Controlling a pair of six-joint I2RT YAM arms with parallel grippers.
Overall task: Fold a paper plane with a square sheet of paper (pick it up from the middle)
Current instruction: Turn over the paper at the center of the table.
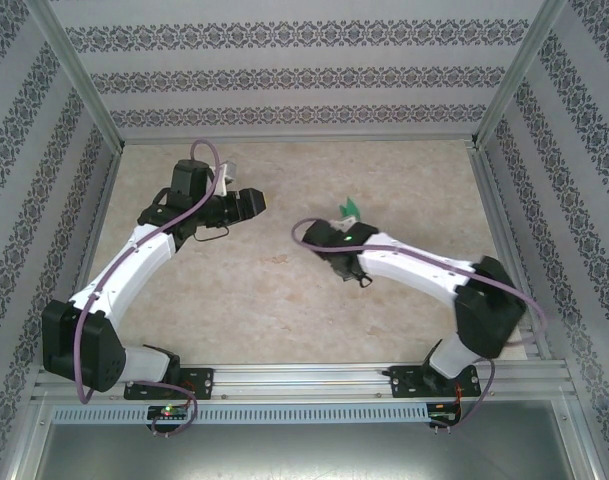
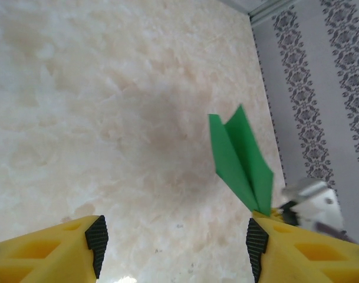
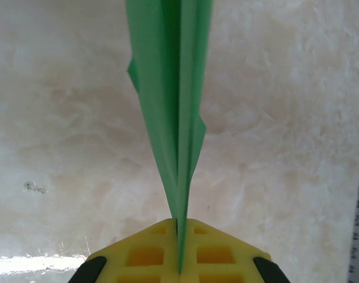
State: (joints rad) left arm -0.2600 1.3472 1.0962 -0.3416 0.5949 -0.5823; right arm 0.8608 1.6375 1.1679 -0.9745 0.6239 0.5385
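Your right gripper (image 3: 179, 230) is clenched on the paper plane (image 3: 167, 88). It pinches the narrow end of the dart right on the centre crease, so the folded layers lie flat against each other. The green body runs straight out ahead of the fingertips and widens as it goes. That hold makes sense: gripping at the crease keeps thin paper from springing open. It also leaves the wings free on either side of the jaws. The plane looks lifted off the table (image 1: 284, 300), hanging out beyond the gripper rather than lying flat, though I judge that from the angle alone.

Your left gripper (image 2: 173, 244) is released, its jaws standing wide with nothing between the black pads (image 2: 96, 236). From there the plane sits ahead and off toward the right-hand finger, apart from both pads. So only the right arm carries it.

The folding looks finished to me. If you set the plane down next, go gently, since the paper can bend where it overhangs.
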